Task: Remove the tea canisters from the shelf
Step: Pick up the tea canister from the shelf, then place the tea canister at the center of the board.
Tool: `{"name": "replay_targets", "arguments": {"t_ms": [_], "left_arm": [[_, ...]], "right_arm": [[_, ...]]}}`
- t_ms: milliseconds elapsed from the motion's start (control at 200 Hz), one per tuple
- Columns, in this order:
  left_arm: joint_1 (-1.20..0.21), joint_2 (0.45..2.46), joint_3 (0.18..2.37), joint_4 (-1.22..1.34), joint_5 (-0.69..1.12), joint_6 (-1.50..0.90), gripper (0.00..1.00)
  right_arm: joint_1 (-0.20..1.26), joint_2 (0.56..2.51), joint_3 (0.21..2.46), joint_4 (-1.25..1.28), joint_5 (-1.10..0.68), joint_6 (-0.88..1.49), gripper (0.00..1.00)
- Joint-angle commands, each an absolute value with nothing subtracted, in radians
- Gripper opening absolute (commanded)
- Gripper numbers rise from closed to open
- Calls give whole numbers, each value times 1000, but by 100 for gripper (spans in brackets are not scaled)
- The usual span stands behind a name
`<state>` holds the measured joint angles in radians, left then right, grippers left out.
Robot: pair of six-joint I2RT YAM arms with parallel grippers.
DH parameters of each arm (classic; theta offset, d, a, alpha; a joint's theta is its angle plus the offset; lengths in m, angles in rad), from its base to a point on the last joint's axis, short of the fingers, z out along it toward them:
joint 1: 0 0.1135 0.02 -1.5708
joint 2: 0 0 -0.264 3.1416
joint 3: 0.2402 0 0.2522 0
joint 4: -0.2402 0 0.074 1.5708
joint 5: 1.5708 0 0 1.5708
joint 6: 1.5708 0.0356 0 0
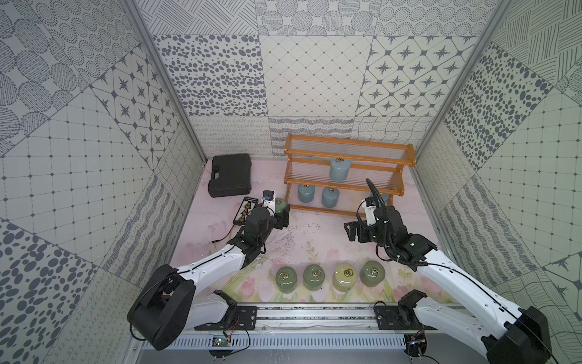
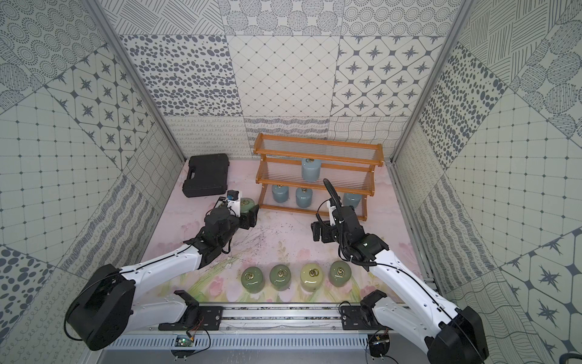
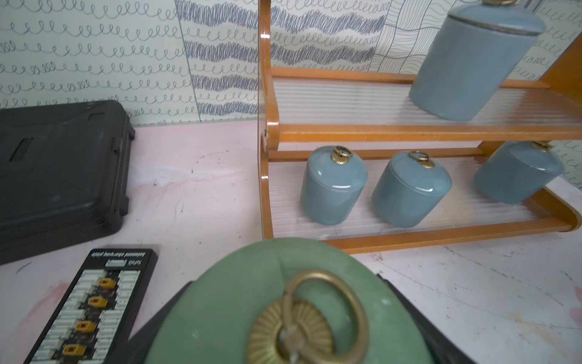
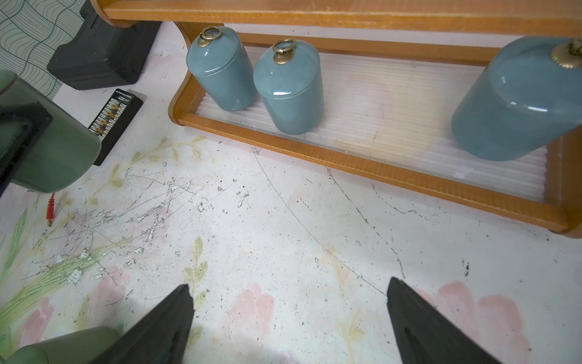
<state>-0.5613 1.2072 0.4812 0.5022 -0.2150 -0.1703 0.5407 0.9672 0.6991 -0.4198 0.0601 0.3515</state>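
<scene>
Green jar [image 3: 283,299], clamped in the left gripper [image 1: 281,212], is off the shelf [image 1: 346,182]; 4 jars [image 1: 314,277] stand on the table [image 1: 315,233]; 4 blue jars [image 1: 339,170] are left shelved. Right gripper [image 4: 288,290] gapes empty.

Sage green canister [image 3: 220,299] in left end effector [image 3: 291,315], four blue canisters [image 3: 333,186] on shelf [image 3: 409,134] beyond.

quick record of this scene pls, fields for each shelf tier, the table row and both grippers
shelf: wooden, three tiers
middle tier: one pale blue canister
bottom tier: three pale blue canisters
front row on table: three green canisters, one cream canister
left gripper: fingers shut on a fourth green canister, off the shelf
right gripper: open, empty, over the table before the shelf
</scene>
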Motion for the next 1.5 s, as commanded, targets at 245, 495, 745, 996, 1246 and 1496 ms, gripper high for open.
{"name": "replay_targets", "arguments": {"t_ms": [245, 495, 745, 996, 1246, 1496], "left_arm": [[-568, 1045, 274, 529, -349, -302, 64], [-574, 1067, 193, 562, -387, -346, 63], [-584, 1158, 168, 651, -410, -370, 63], [-638, 1220, 167, 672, -495, -383, 66], [-704, 1235, 176, 629, -571, -379, 75], [-742, 1237, 186, 578, -621, -391, 83]], "right_arm": [[537, 949, 693, -397, 35, 357, 100], [537, 947, 689, -399, 27, 360, 100], [537, 951, 686, -398, 20, 362, 100], [537, 941, 677, -403, 22, 365, 100], [537, 938, 667, -399, 22, 365, 100], [537, 928, 656, -404, 26, 365, 100]]}}
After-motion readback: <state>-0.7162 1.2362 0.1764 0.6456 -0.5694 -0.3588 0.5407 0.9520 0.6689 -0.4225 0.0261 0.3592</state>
